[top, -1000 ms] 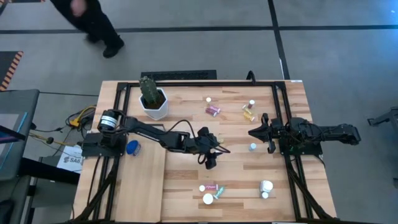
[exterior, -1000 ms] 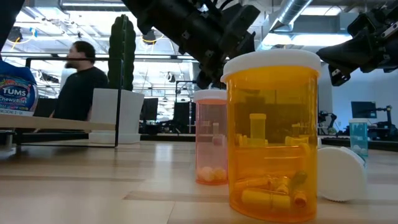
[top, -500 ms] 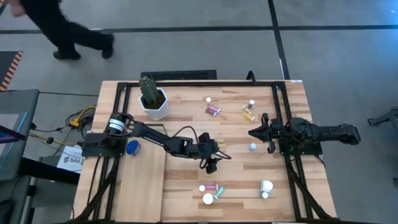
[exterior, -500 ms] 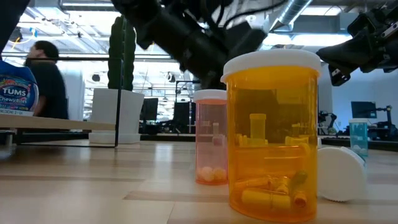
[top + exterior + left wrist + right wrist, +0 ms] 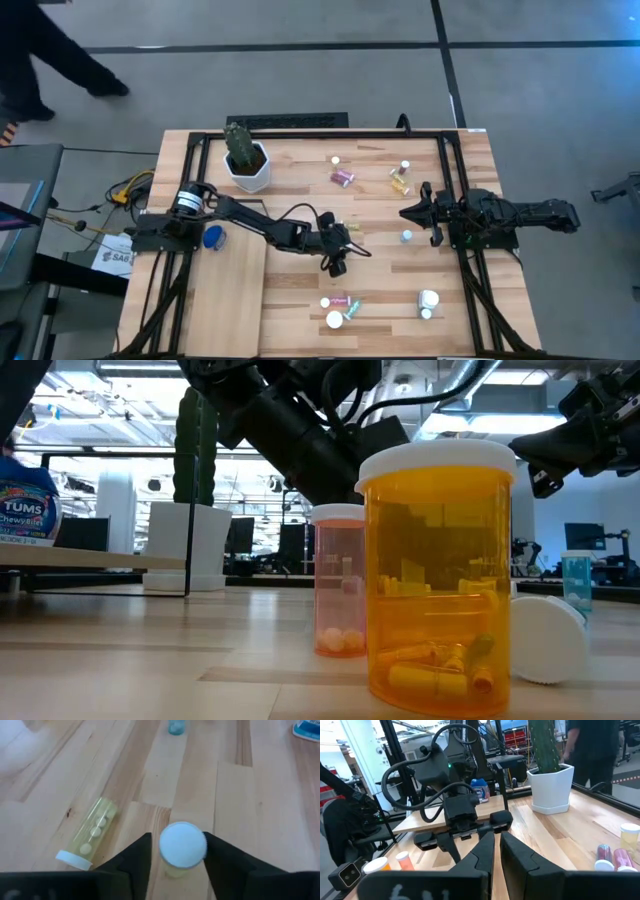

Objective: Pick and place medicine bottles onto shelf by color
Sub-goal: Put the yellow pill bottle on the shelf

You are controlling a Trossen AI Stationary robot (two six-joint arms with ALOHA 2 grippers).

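My left gripper [image 5: 338,264] is at mid-table, shut on a small pale yellow bottle [image 5: 182,847] with a white cap; the gripper hides this bottle in the high view. A second yellow bottle [image 5: 87,840] lies on its side next to it. My right gripper [image 5: 405,213] hangs slightly open and empty over the table's right half; it also shows in its wrist view [image 5: 497,845]. The shelf [image 5: 225,295], a pale board, lies at the near left. Other bottles stand at the far middle [image 5: 343,177], the far right [image 5: 400,182] and the near middle [image 5: 340,305]. My left gripper has the pale yellow bottle between its two fingers, one at each side of the white cap [image 5: 202,845]. The fingers [image 5: 222,862] come from above, and the cap faces up toward the wrist camera. The body [image 5: 172,870] points down; I cannot tell whether it stands on the table.
A white hexagonal pot with a cactus [image 5: 247,165] stands far left. A blue TUMS bottle [image 5: 213,238] lies by the shelf's far end. A blue bottle [image 5: 406,236] stands below my right gripper. An amber bottle [image 5: 440,580] and a pink one [image 5: 340,585] fill the low view.
My left arm has folded: its wrist and elbow have gone a little toward the table's near edge, while the gripper has stayed over about the same spot at mid-table. A person beyond the far edge has walked off to the left.
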